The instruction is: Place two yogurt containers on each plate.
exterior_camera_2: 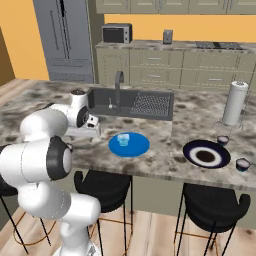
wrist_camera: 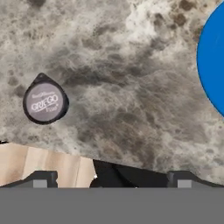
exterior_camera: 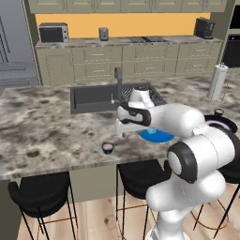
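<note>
Looking down from the hand view, a round dark yogurt cup [wrist_camera: 45, 103] with a whitish printed lid sits on the marble counter [wrist_camera: 131, 87] at about ten o'clock from the gripper [wrist_camera: 111, 183], well apart from it. At about two o'clock the edge of the blue plate [wrist_camera: 212, 61] curves in. The two finger tips [wrist_camera: 40, 180] rise far apart at the bottom of that view with nothing between them, so the jaws stand wide and empty.

In the left base view the same cup [exterior_camera: 107, 148] stands alone near the counter's front edge, at about eight o'clock from the blue plate [exterior_camera: 157, 136], which the arm partly covers. Further right, a second dark cup [exterior_camera: 219, 112] sits just behind the dark plate [exterior_camera: 220, 123].

In the right base view the blue plate [exterior_camera_2: 129, 144] carries the pale blue squarish cup [exterior_camera_2: 123, 139] near its middle. The dark plate [exterior_camera_2: 206, 153] with its pale ring is bare. Two dark cups stand just beside it, one [exterior_camera_2: 222, 140] at about one o'clock and one [exterior_camera_2: 242, 164] at about four o'clock.

The blue plate needs one more cup, and the lone cup is probably it. The gripper must shift toward ten o'clock to centre over the lid before descending. Being round, the cup has no long axis, so jaw rotation should matter little.
</note>
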